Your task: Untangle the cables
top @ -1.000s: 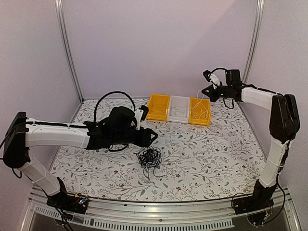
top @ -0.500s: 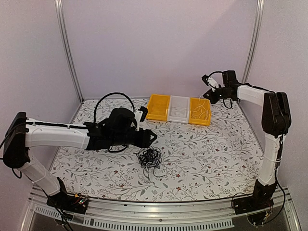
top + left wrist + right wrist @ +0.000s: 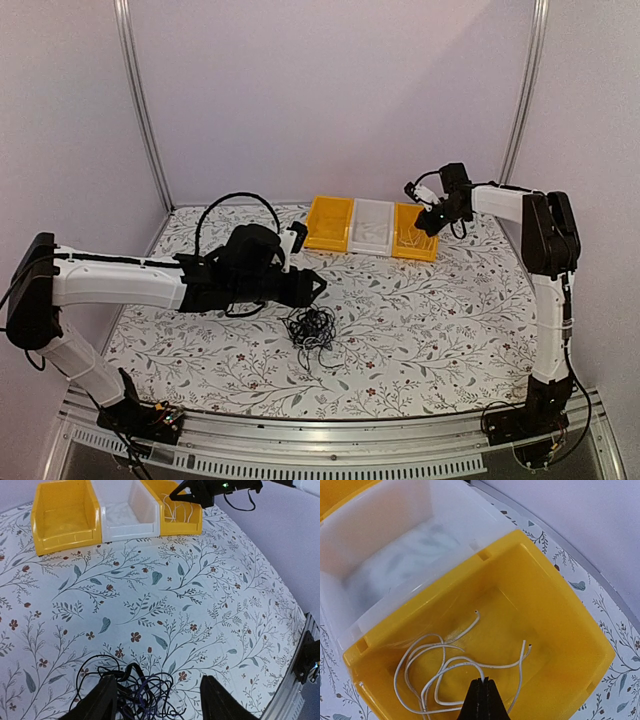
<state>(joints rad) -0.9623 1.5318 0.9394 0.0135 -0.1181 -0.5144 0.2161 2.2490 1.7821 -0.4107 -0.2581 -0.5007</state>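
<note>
Cables (image 3: 312,328): a black knotted clump that lay on the worktop (image 3: 440,310), around the middle and toward the near edge. Same spot and same shape as a second earlier. Nothing gripped it.

My left fingers (image 3: 316,285) hung just above and behind the clump, spread apart with nothing clamped between them. In the left wrist view the clump (image 3: 135,692) sat low in frame between the two tips. I couldn't tell whether it touched them. The left arm hadn't moved over that second.

My right fingers (image 3: 481,692) were pressed together. This was the one change: a second earlier they were up high near the back right corner, and since then they had come down and to the left. They ended up over the right yellow bin (image 3: 560,630), pointing into it. White wires (image 3: 445,667) lay looped on its floor right under the tips. I couldn't tell if a strand was pinched.

The white bin (image 3: 371,228) touched that bin, and the left yellow bin (image 3: 328,224) touched the white one. The three stood in a row at the back of the worktop, well apart from the clump.
</note>
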